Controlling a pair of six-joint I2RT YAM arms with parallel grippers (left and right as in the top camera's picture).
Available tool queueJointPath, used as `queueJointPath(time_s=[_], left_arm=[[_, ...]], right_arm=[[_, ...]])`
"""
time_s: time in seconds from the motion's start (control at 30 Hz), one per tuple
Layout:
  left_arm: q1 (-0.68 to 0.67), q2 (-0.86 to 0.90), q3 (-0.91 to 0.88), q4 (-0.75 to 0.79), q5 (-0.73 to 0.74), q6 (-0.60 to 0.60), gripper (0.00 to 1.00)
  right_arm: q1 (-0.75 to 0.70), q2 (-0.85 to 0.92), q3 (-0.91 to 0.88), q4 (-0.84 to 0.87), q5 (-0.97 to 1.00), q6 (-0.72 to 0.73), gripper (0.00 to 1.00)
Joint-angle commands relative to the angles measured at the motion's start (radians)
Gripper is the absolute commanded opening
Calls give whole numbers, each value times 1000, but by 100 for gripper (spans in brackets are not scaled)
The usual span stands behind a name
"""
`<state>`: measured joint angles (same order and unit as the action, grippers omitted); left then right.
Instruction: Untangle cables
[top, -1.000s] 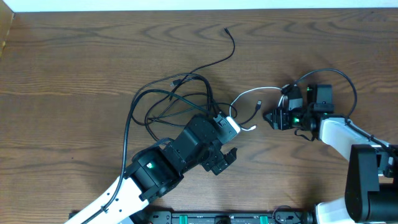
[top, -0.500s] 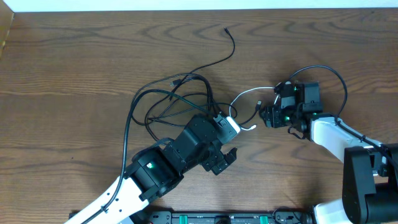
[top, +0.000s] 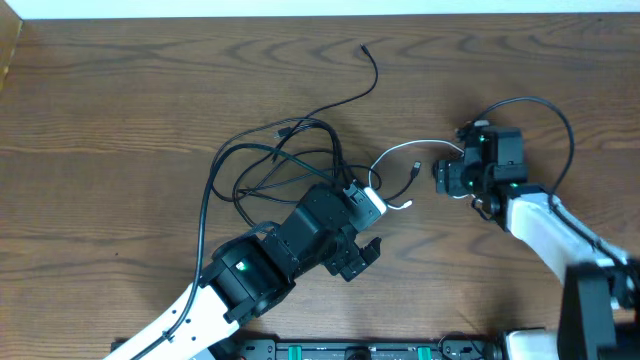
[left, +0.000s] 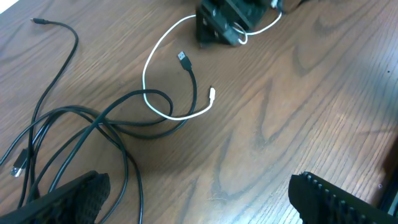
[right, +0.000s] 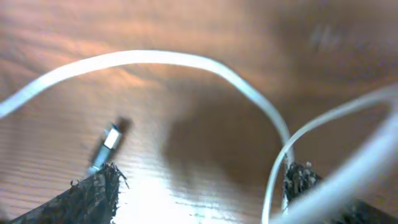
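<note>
A tangle of black cables (top: 280, 160) lies at the table's middle, one loose end reaching far back (top: 364, 46). The white cable (top: 400, 150) loops from the tangle toward my right gripper (top: 445, 178); its plug (top: 405, 207) lies free. In the left wrist view the white cable (left: 155, 56) crosses a black loop (left: 93, 124), and a black plug (left: 183, 59) lies beside it. My left gripper (left: 199, 205) stands open over bare wood, right of the tangle. My right gripper (right: 196, 199) is open, and the white cable (right: 186, 59) runs just inside its right finger (right: 305, 186).
A metal plug end (right: 109, 140) lies by my right gripper's left finger (right: 87, 199). The right arm's own thick black cable (top: 540, 110) arcs above its wrist. A pale strip (top: 300, 8) runs along the table's far edge.
My right gripper has opened wider; it moved left toward the white cable, then back a little up and right. The left arm and the tangle of black cables have not moved.
</note>
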<state>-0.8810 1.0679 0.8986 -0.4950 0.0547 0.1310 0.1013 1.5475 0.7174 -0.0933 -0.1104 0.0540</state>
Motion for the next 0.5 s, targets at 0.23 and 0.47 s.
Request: queueJointPath(time_s=[0.23, 0.47], left_arm=[[-2, -2, 22, -2, 13, 2, 96], [-2, -2, 22, -2, 13, 2, 96]], right_arm=[[-2, -197, 3, -24, 15, -85, 98], [8, -187, 3, -23, -58, 6, 87]])
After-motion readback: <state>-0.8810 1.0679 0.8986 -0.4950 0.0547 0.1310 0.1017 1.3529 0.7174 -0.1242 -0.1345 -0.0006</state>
